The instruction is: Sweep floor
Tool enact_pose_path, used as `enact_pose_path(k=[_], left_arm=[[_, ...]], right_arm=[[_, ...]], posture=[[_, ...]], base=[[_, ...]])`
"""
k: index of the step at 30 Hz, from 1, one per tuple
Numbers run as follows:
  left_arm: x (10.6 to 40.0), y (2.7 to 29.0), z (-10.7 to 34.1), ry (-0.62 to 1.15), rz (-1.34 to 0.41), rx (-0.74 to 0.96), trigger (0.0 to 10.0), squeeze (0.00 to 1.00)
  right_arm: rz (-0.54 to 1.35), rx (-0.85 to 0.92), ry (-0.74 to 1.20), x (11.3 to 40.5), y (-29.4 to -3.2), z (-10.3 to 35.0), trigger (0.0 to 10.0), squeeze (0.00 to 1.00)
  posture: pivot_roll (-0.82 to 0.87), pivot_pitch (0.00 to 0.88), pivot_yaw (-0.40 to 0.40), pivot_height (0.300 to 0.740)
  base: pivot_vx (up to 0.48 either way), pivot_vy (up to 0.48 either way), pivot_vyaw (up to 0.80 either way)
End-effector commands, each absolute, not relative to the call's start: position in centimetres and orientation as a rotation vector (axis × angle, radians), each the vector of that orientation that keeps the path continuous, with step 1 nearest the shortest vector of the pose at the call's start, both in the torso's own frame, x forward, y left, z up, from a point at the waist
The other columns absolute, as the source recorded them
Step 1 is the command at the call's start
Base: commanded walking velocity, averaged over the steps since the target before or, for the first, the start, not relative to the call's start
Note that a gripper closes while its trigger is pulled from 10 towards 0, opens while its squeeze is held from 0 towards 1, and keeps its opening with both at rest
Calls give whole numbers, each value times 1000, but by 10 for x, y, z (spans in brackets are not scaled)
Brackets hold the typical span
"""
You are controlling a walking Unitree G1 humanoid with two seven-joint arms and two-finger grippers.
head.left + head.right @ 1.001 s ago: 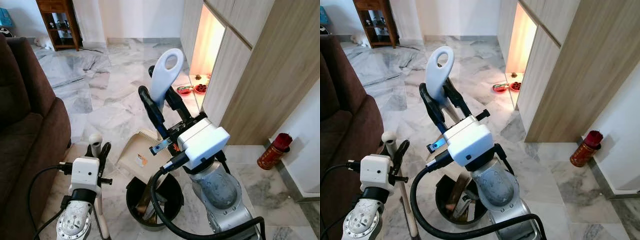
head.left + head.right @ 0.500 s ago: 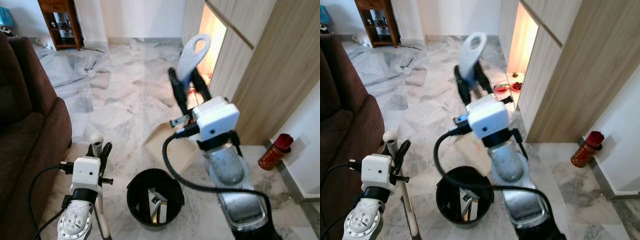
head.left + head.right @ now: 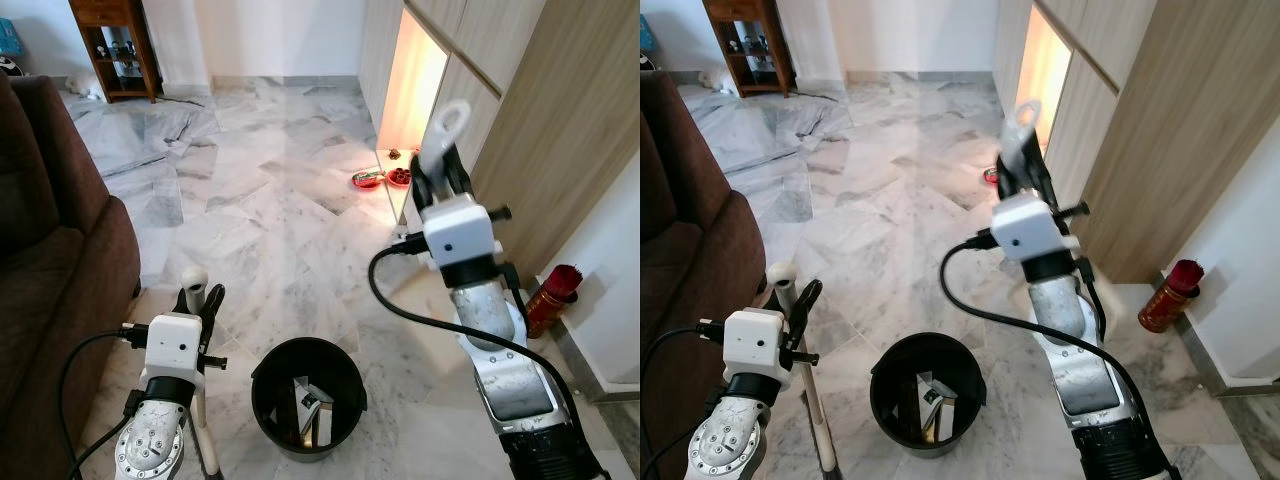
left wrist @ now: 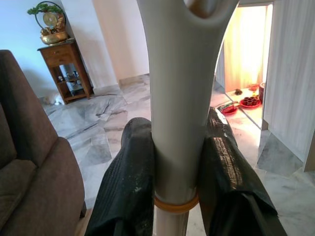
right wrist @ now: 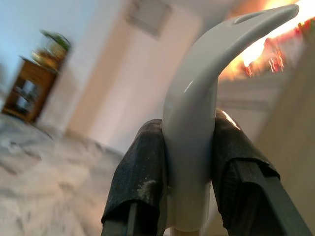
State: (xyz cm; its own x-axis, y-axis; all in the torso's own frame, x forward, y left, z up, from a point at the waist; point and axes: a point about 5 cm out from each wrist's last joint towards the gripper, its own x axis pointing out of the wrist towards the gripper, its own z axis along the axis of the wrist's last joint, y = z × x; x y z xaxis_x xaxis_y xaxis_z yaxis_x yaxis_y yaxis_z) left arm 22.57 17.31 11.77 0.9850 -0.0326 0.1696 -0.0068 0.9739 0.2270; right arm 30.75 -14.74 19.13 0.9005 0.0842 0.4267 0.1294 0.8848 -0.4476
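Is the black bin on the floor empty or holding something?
Holding something: the black bin stands upright with debris visible at its bottom.

A grey-veined marble floor (image 3: 270, 200) runs between a brown sofa (image 3: 50, 230) at left and lit wooden cabinets (image 3: 540, 130) at right, a wooden shelf (image 3: 112, 45) far off.

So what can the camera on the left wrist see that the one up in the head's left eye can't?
The left wrist view, unlike the left eye view, shows a gold ornament with a plant on the wooden cabinet. The left eye view, unlike the left wrist view, shows the black bin, a red cylinder and the right gripper holding a white handle. Both show the left gripper shut on the broom handle, and the brown sofa.
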Motion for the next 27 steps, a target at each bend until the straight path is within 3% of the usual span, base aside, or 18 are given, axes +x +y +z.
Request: enact_pose_path(k=[1,8,16,27], left_arm=[[226,171,126,-223,-32,258,10000,0],[224,172,127,-223,-45,258,10000,0],[223,170,126,-215,-52,240,10000,0],[220,174,125,-200,-17,190,10000,0]], right_arm=[[-88,-471,-460,308,-161,191,10000,0],[-161,-514,-424,310,-179,178,10000,0],[-264,-337,-318,311,-194,154,10000,0],[-277,-329,-297,313,-206,144,10000,0]], posture=[[28,34,-19,740],[31,36,-11,740],[30,36,-7,740],[39,37,-7,740]], base=[[0,0,0],[0,0,0],[0,0,0],[0,0,0]])
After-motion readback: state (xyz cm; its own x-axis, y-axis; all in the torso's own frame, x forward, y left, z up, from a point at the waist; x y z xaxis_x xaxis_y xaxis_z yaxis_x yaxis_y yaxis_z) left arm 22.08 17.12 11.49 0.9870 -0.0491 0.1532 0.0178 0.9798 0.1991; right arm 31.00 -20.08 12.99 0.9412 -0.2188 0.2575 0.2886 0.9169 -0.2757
